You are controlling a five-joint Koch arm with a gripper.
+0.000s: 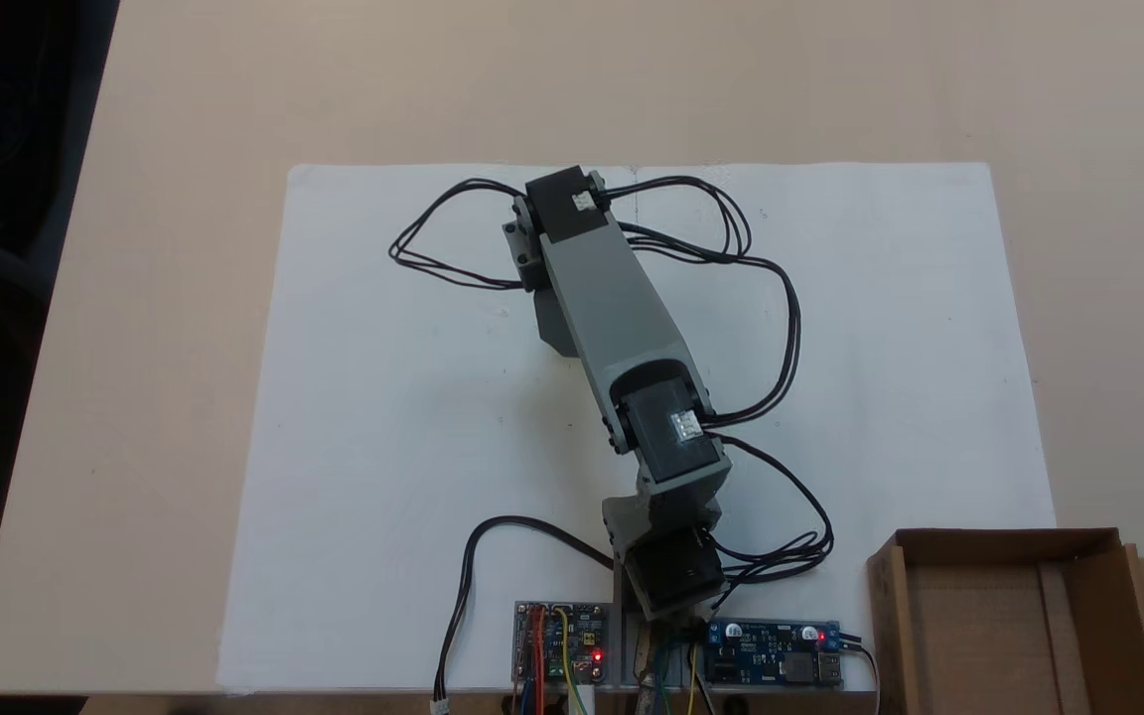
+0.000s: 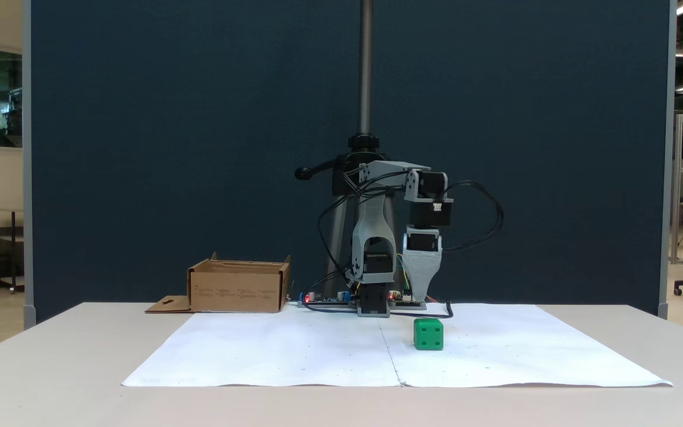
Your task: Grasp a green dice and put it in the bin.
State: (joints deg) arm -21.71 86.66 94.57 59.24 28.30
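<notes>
white paper sheet [image 1: 383, 447] on table [image 1: 185, 149]

Open white sheet [image 2: 294, 350] surrounds the dice [image 2: 428, 334]; no obstacle beside it. Bin [image 2: 238, 287] stands well apart, top open; black cables [image 1: 771, 328] loop beside the arm.
</notes>
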